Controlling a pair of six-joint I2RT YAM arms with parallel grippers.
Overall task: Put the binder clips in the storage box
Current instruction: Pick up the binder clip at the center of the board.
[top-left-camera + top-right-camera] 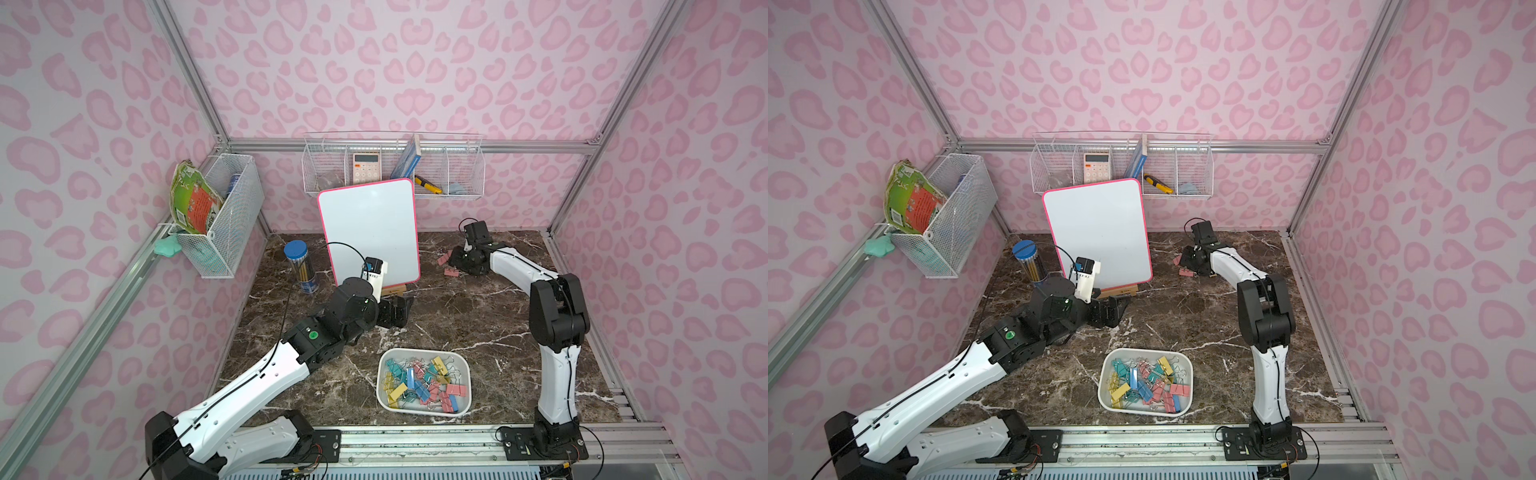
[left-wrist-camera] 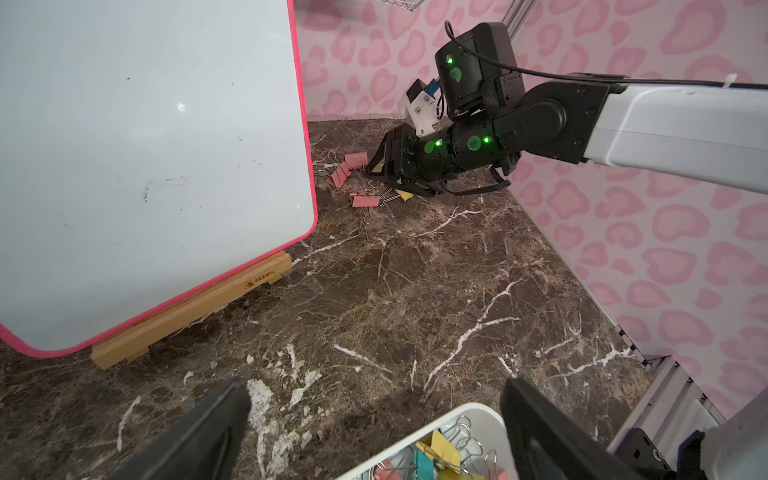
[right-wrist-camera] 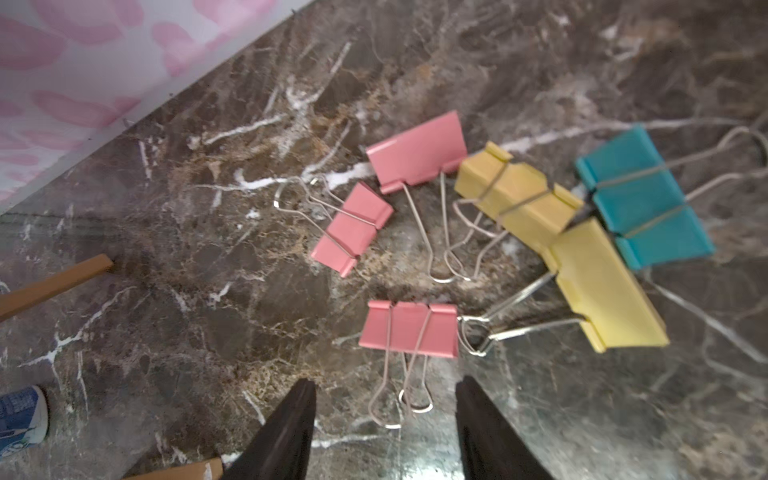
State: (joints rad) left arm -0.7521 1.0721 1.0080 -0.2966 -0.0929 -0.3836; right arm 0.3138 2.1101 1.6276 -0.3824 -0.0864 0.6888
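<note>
Your unclenched right hand [image 3: 384, 390] straddles the handles of a pink metal binder clip [image 3: 409, 328], lower centre; gripped by wire alone, it may drop short of the white plastic storage box [image 1: 424, 350].

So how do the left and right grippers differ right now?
The left gripper is spread wide; the right gripper is open more narrowly. The left one hangs mid-table beside the whiteboard with nothing between its jaws; the right one is low near the back wall, straddling the wire handles of a pink clip. Shared: neither holds a clip.
</note>
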